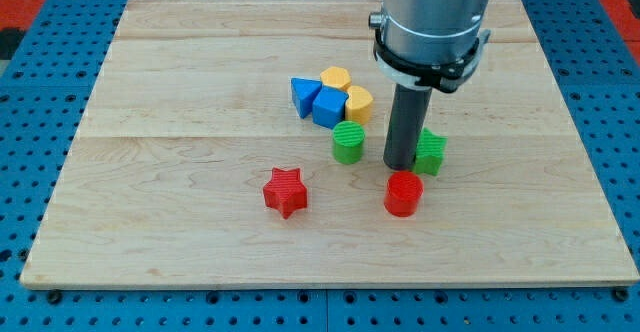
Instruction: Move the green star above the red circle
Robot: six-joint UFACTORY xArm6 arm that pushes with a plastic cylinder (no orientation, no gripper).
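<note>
Green star (432,152) already sitting just above red circle (403,193), touching bare, gripless tip (401,166) on its left, so easing off, nudging gently, avoiding overshoot.

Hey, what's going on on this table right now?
A robot arm is pushing blocks around a wooden board. My tip sits just left of the green star, apparently touching it, directly above the red circle. The star is above and slightly right of the circle. A green cylinder stands to the tip's left.

red star (285,191), red circle (403,193), green star (431,151)
</note>
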